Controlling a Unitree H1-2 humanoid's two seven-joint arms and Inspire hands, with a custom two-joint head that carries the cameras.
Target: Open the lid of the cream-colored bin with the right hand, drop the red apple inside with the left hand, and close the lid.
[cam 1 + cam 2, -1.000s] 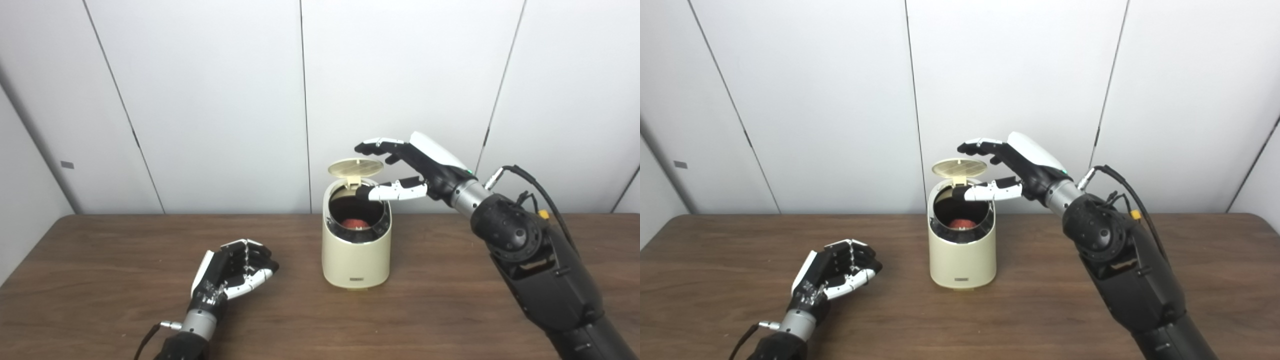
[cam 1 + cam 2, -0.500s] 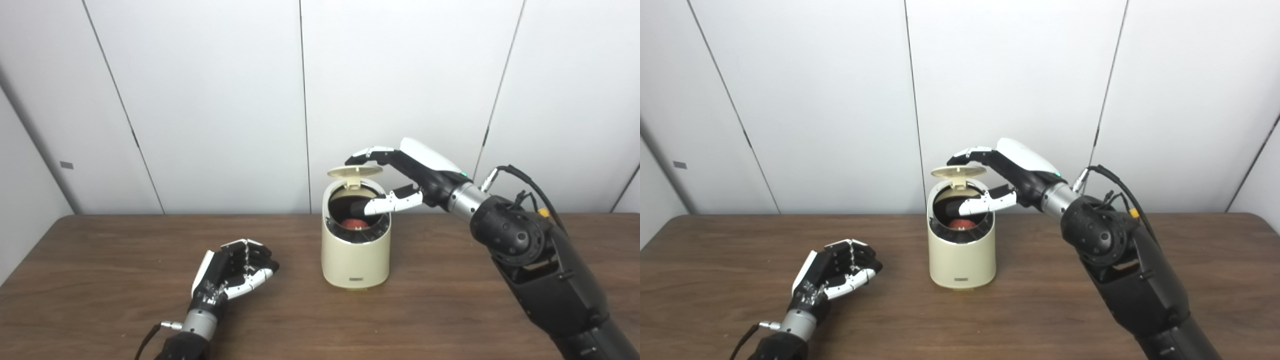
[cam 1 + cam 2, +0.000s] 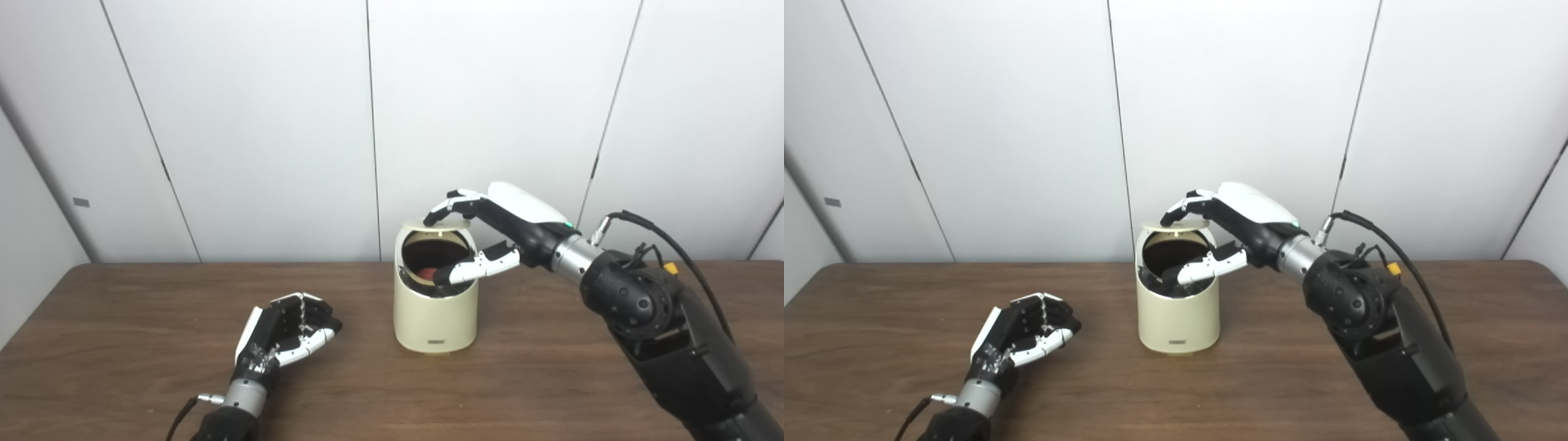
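Left eye view, writing: none can be read; the small dark tab low on the bin's front is too small to make out.
Bin: cream-colored bin (image 3: 436, 312) stands upright near the middle of the desk (image 3: 551, 380), toward its far edge.
Lid: lid (image 3: 436, 226) is tilted low over the mouth, hinged at the back, with a gap open at the front.
Apple: red apple (image 3: 430, 270) lies inside the bin, partly seen through the mouth.
Right hand: right hand (image 3: 490, 229) reaches in from the right, fingers spread and holding nothing; fingertips (image 3: 431, 218) press on the lid's top, and the thumb crosses the bin's mouth.
Left hand: left hand (image 3: 283, 334) rests on the desk toward the front left, well apart from the bin, fingers curled in, empty.
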